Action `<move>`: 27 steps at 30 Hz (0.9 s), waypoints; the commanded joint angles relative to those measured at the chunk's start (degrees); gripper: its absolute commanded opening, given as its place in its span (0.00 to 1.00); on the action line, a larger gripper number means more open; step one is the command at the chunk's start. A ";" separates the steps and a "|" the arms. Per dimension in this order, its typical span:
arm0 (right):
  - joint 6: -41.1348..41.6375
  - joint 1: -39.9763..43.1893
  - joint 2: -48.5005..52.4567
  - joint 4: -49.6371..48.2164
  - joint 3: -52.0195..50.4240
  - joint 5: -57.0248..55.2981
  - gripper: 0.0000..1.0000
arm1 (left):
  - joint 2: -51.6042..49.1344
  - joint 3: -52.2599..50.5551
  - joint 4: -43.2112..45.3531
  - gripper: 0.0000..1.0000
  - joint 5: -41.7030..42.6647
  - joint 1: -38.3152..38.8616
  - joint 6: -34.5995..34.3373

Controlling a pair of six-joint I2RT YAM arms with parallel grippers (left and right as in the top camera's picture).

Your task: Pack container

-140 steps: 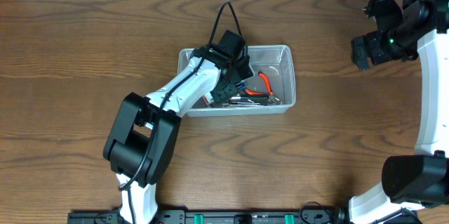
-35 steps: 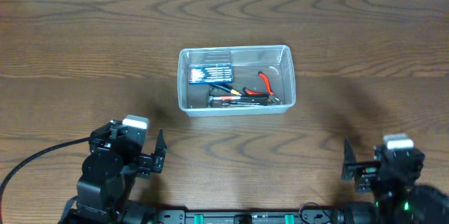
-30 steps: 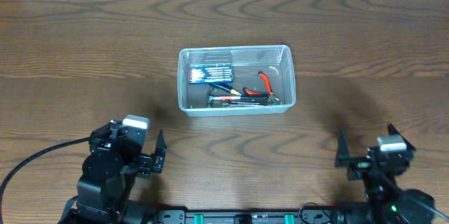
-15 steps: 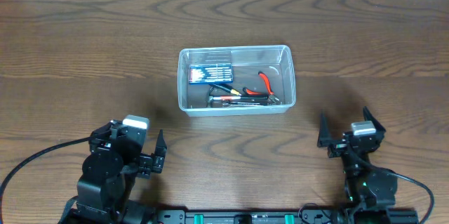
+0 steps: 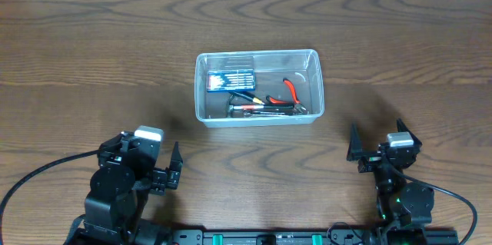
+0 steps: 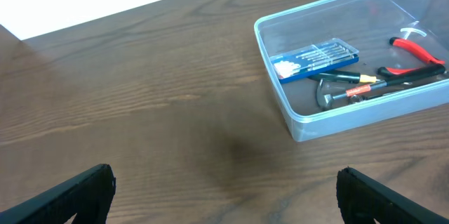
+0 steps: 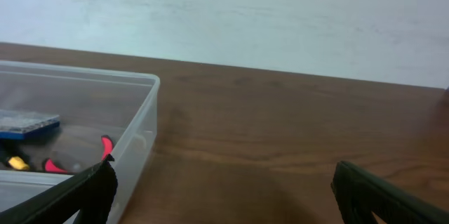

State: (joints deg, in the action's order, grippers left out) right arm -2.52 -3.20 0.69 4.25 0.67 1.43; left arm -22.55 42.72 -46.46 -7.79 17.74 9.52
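Note:
The clear container [image 5: 201, 91] stands in the middle of the table. It holds a blue bit case [image 5: 231, 81], red-handled pliers [image 5: 290, 90] and other small tools [image 5: 250, 107]. My left gripper [image 5: 143, 159] is open and empty at the near left, well short of the container. My right gripper [image 5: 380, 149] is open and empty at the near right. In the left wrist view the container [image 6: 351, 115] lies ahead to the right of my open left gripper [image 6: 224, 196]. In the right wrist view its corner [image 7: 137, 143] is at the left of my open right gripper [image 7: 224, 196].
The brown wooden table [image 5: 92, 53] carries nothing else in view. A white wall [image 7: 280, 13] rises behind its far edge. The arm bases and a black rail [image 5: 254, 237] run along the near edge.
My left arm has pulled back out of the container to the near left. My right arm has come from the far right to the near right, settling slightly in the last half second.

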 commanded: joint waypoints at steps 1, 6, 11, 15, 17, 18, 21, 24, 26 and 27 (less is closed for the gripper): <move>2.27 -0.52 -0.39 -0.02 -0.35 -0.79 0.99 | 0.09 -0.17 0.02 0.98 -0.61 0.20 0.94; 2.27 -0.52 -0.39 -0.02 -0.35 -0.79 0.99 | 0.09 -0.17 0.02 0.98 -0.61 0.20 0.94; 2.27 -0.52 -0.39 -0.02 -0.35 -0.79 0.99 | 0.09 -0.17 0.02 0.98 -0.61 0.20 0.94; 2.27 -0.52 -0.39 -0.02 -0.35 -0.79 0.99 | 0.09 -0.17 0.00 0.98 -0.61 0.20 0.94; 2.27 -0.52 -0.39 -0.02 -0.35 -0.79 0.99 | 0.09 -0.17 0.02 0.98 -0.61 0.20 0.96; 2.27 -0.52 -0.39 -0.02 -0.35 -0.79 0.99 | 0.09 -0.17 0.02 0.98 -0.61 0.20 0.96; 2.27 -0.52 -0.39 -0.02 -0.35 -0.79 0.99 | 0.09 -0.17 0.02 0.98 -0.61 0.20 0.96; 2.27 -0.52 -0.39 -0.02 -0.35 -0.79 0.99 | 0.09 -0.17 0.00 0.98 -0.61 0.17 0.94; 2.27 -0.52 -0.39 -0.02 -0.35 -0.79 0.99 | 0.09 -0.17 0.00 0.98 -0.61 0.00 0.94; 2.27 -0.52 -0.39 -0.02 -0.35 -0.79 0.99 | 0.26 -0.17 -0.94 0.98 -0.59 -0.63 0.92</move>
State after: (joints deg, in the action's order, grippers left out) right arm -1.43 -3.20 0.69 4.23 0.67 1.43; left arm -22.55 42.72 -46.54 -7.79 17.72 9.52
